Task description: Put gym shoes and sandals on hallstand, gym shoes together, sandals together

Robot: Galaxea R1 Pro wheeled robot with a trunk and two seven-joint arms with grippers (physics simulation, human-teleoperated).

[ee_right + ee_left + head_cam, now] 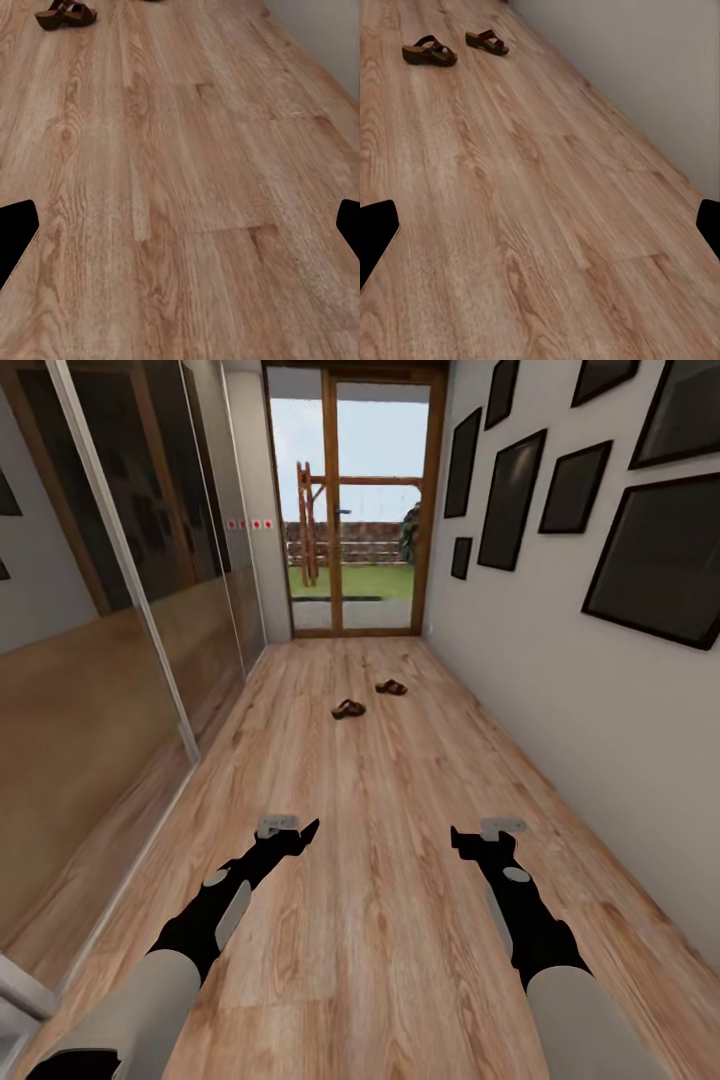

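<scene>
Two sandals lie apart on wood-plank corridor floor, far ahead.

Two sandals, dark brown with tan insoles, lie on the corridor floor, wood-plank. Near sandal sits left; far sandal right, slightly apart, both upright.

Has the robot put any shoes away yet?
Not that shows. Both sandals lie on the corridor floor, far ahead. The left gripper and right gripper are open, holding nothing. Everything is left: fetching and racking them.
</scene>
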